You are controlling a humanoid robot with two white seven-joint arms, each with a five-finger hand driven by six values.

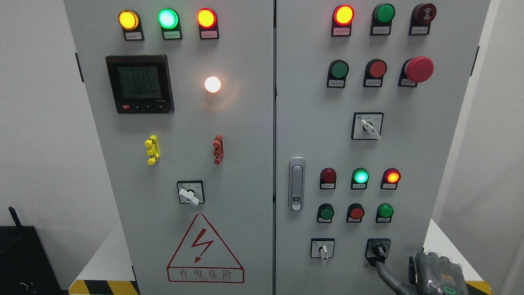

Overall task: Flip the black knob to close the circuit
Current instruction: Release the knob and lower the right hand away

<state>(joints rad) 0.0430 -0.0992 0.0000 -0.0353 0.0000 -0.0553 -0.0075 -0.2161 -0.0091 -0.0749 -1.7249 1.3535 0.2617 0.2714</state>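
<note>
- Head view: the cabinet (229,155) fills the frame. The black knob (378,249) sits low on its right door, at about 5 o'clock from the door handle (296,183) and just at 3 o'clock from a small white selector (323,250).
- The right hand (434,272) comes in at the bottom right corner. One dark finger (385,272) reaches up toward 11 o'clock and its tip seems to touch the knob's lower edge. The other fingers are mostly hidden by the back of the hand, so I cannot tell whether it is clenched or released; it does not look wrapped round the knob.
- The left hand is out of view.
- Risks, as I judge them: with only one fingertip on the knob, the finger may slip off its rounded edge before the knob turns, leaving the circuit open. A push aimed too far toward 9 o'clock could nudge the white selector instead. Pressing inward and not sideways would load the knob without flipping it.
</note>
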